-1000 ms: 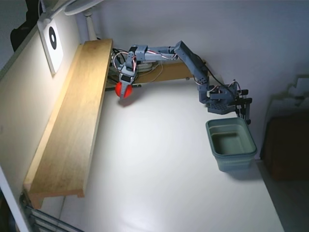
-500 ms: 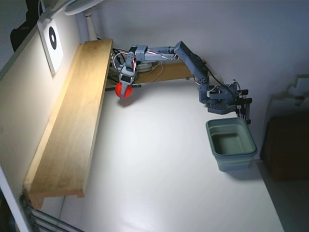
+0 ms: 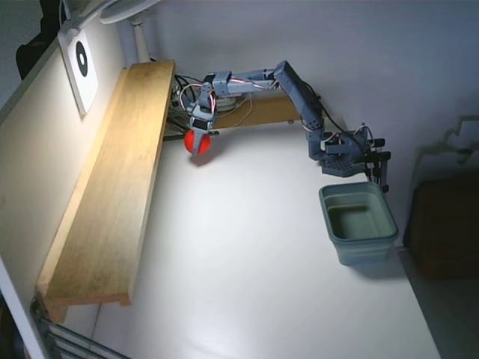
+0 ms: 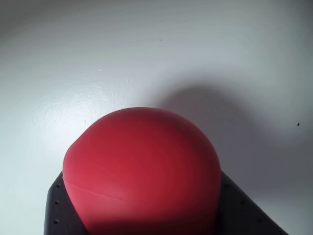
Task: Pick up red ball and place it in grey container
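Note:
The red ball (image 3: 196, 141) sits between my gripper's (image 3: 199, 147) fingers at the far left of the white table, close to the wooden shelf. In the wrist view the ball (image 4: 142, 169) fills the lower middle, with dark fingers (image 4: 61, 213) pressed against both its sides and the white table behind it. The gripper is shut on the ball; I cannot tell whether the ball touches the table. The grey container (image 3: 358, 222) stands empty at the right of the table, just in front of the arm's base, far from the ball.
A long wooden shelf (image 3: 112, 194) runs along the left edge of the table. A second wooden board (image 3: 258, 112) lies at the back behind the arm. The arm's base (image 3: 348, 158) stands right behind the container. The white table (image 3: 247, 269) stretches between shelf and container.

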